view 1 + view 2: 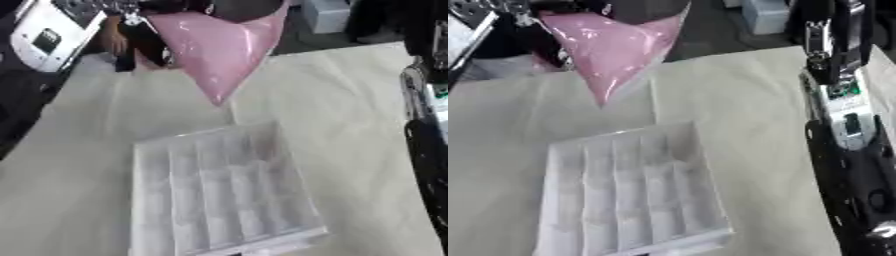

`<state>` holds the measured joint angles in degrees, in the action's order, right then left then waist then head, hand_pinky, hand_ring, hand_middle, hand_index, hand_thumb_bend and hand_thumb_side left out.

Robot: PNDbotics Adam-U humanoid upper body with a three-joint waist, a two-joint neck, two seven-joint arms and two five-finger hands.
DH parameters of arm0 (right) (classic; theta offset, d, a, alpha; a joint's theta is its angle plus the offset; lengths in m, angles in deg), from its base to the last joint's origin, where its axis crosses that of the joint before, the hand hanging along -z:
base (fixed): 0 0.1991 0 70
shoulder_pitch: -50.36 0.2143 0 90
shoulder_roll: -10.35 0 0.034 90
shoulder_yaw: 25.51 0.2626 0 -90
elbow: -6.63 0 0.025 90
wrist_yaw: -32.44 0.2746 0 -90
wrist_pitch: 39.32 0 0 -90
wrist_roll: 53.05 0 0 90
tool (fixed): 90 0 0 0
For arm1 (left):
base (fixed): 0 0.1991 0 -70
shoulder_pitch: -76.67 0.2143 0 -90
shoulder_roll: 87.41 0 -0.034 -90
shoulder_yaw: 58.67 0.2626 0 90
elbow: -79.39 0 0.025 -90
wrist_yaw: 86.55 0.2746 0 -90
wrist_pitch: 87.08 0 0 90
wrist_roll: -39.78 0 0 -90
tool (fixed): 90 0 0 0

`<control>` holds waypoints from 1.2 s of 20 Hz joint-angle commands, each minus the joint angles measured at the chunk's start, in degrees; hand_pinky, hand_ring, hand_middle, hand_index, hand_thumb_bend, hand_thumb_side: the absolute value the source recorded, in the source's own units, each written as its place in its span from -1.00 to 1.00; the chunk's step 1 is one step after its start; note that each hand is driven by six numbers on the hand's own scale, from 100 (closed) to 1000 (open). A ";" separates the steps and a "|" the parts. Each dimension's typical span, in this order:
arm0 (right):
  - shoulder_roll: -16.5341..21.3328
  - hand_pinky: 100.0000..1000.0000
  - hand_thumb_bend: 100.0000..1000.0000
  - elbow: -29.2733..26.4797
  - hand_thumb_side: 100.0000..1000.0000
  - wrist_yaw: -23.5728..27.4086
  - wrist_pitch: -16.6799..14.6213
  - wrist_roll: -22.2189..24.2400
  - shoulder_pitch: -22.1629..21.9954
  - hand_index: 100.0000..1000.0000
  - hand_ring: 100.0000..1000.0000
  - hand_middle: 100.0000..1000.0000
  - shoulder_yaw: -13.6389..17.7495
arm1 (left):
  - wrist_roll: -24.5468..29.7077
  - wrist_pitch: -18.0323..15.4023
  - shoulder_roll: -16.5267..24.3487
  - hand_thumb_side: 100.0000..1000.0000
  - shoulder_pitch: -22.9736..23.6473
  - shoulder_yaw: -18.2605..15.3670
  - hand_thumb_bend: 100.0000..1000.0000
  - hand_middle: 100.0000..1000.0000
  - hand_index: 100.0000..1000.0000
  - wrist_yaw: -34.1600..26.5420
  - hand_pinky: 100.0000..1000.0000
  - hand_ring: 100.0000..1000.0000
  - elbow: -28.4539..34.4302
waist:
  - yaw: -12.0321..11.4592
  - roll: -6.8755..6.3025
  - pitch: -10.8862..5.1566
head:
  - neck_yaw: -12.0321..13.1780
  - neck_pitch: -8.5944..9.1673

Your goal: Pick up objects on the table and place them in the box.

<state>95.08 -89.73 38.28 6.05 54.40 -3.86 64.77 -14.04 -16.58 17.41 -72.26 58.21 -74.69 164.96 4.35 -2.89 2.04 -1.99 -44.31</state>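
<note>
Box [223, 192] clear; pink bag [219, 47] (top hidden).

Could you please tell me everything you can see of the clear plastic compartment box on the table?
The clear plastic compartment box is a shallow, translucent rectangular tray split by thin walls into rows of small cells, all of which look empty. It has no lid on and lies flat, slightly askew, on the pale cloth-covered table, near its front edge. Nothing touches it but the table; the pink plastic bag hangs above and beyond it, clear of its rim.
</note>
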 commanded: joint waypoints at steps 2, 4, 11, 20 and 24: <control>0.93 -0.24 -1.00 -0.56 0.24 -0.21 0.08 -0.12 0.52 0.27 0.22 0.52 0.49 | 1.05 2.55 2.20 -0.79 -0.23 1.46 -1.00 -0.75 -0.64 -3.53 -1.00 -0.71 3.80 | 0.09 0.03 -1.03 | 0.02 0.19; 0.96 -0.24 -1.00 -0.57 0.24 -0.22 0.13 -0.12 0.51 0.27 0.22 0.52 0.49 | 2.00 3.84 2.63 -0.76 0.41 2.66 -1.00 -0.76 -0.64 -5.57 -1.00 -0.71 5.26 | 0.11 -0.08 -1.00 | 0.11 0.19; 1.17 -0.25 -1.00 -0.49 0.24 -0.22 0.23 0.00 0.48 0.27 0.21 0.53 0.53 | 12.35 4.18 5.34 -0.70 3.41 5.32 -1.00 -0.72 -0.61 -16.08 -1.00 -0.68 9.98 | 0.14 -0.35 -0.92 | 0.11 0.19; 1.16 -0.24 -1.00 -0.27 0.24 -0.18 0.17 0.08 0.42 0.27 0.22 0.53 0.53 | 15.78 4.19 6.03 -0.63 5.08 10.67 -1.00 -0.41 -0.27 -19.05 -1.00 -0.47 12.08 | 0.23 -0.29 -1.21 | 0.34 0.19; 1.14 -0.24 -1.00 -0.19 0.24 -0.18 0.16 0.03 0.34 0.27 0.22 0.53 0.62 | 15.79 5.94 5.18 -0.14 4.83 7.38 -1.00 -0.20 0.01 -25.72 -0.81 -0.23 12.06 | 0.05 -0.18 -1.31 | 0.19 0.19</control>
<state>95.13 -89.52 38.16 6.32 54.41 -3.90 64.90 0.19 -9.54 22.24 -66.59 67.47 -98.17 176.30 4.47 -3.36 1.69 -1.97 -44.31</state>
